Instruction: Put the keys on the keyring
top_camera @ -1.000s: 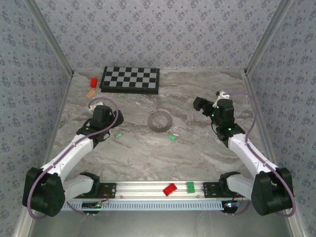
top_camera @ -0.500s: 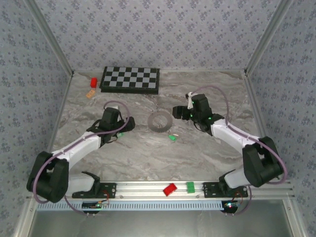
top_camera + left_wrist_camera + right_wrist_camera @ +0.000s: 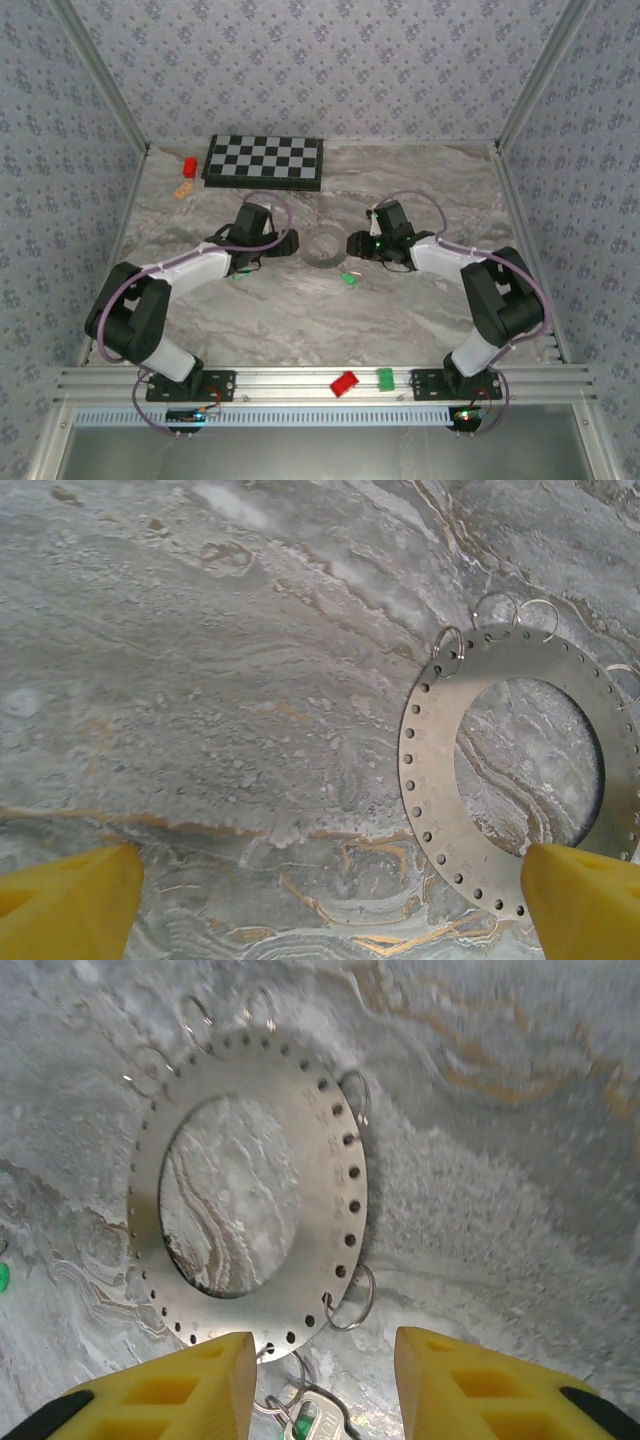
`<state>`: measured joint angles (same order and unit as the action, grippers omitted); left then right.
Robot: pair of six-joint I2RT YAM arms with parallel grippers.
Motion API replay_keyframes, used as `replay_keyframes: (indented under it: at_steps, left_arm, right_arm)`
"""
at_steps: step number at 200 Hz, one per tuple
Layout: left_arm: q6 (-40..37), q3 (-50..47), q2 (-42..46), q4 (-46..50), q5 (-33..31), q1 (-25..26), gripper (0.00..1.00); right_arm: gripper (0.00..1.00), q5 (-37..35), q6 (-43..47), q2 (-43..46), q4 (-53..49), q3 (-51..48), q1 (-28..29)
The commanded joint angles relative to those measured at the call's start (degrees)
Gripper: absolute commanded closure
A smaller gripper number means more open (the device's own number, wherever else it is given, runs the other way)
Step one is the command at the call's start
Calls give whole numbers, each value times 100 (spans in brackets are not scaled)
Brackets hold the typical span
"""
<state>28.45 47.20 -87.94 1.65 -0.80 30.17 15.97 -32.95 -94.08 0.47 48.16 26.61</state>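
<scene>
The keyring (image 3: 322,246), a flat grey ring with holes round its rim and small wire loops, lies mid-table. My left gripper (image 3: 288,243) is just left of it, open wide, and its yellow fingers (image 3: 70,900) have only bare marble between them; the keyring (image 3: 430,780) is by the right one. My right gripper (image 3: 353,243) is at the keyring's right edge, open, its fingers (image 3: 470,1380) apart. Between them lies a silvery key (image 3: 312,1422) with some green, beside wire loops on the keyring (image 3: 340,1190). Two green keys (image 3: 349,280) (image 3: 240,275) lie loose on the table.
A checkerboard (image 3: 264,161) lies at the back, with a red block (image 3: 189,165) and an orange piece (image 3: 183,188) to its left. A red block (image 3: 344,383) and a green block (image 3: 385,378) rest on the front rail. Patterned walls close both sides.
Both arms have swung inward and now flank the keyring. The right gripper's jaws have narrowed a good deal, while the left jaws have stayed wide.
</scene>
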Motion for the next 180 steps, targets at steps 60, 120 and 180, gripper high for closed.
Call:
replay_keyframes:
  at_steps: [60, 120, 180]
  left_arm:
    - [-182, 158, -26, -50, 36, 208, 3]
    - [-261, 124, 74, 1, 1, 227, 3]
    - [-280, 55, 206, 72, -69, 219, 3]
  right_arm:
    - [73, 340, -1121, -512, 563, -230, -120]
    - [74, 372, -1240, -775, 806, -183, -175]
    - [77, 442, -1257, -900, 900, -74, -174]
